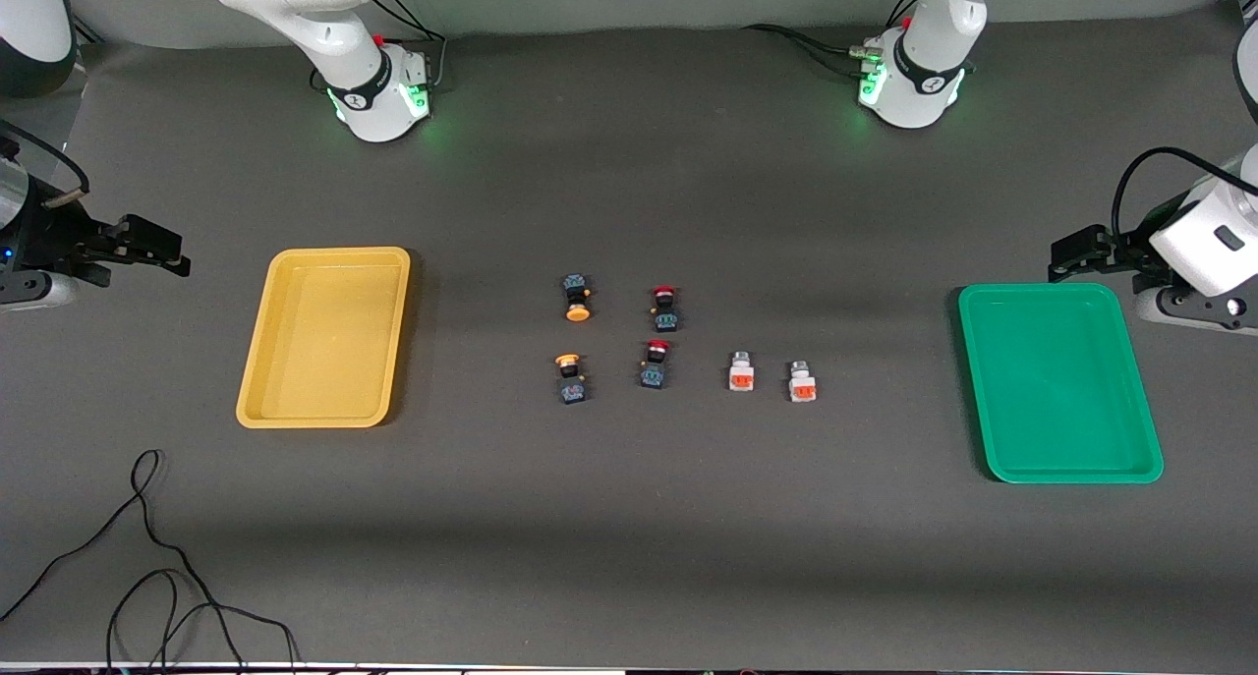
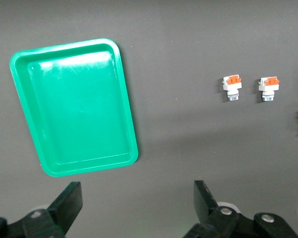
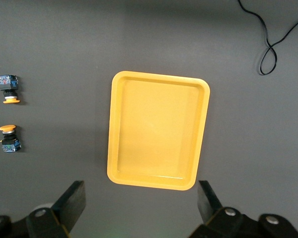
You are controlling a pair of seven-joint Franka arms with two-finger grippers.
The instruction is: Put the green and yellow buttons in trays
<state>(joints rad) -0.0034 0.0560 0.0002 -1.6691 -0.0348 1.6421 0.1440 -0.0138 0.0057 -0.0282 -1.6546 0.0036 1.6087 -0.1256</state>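
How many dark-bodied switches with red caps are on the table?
2. One red-capped dark-bodied switch lies mid-table; the other red-capped switch lies just nearer the front camera. None appears hidden.

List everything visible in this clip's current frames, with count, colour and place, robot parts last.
yellow tray: one, empty, toward the right arm's end.
green tray: one, empty, toward the left arm's end.
yellow-capped buttons: two, dark bodies, mid-table, nearest the yellow tray.
red-capped buttons: two, dark bodies, beside the yellow-capped pair.
white buttons: two, orange faces, nearest the green tray.
black cable: one, looped on the table nearer the front camera than the yellow tray.
right gripper: fingers open, waiting beside the yellow tray.
left gripper: fingers open, waiting by the green tray.
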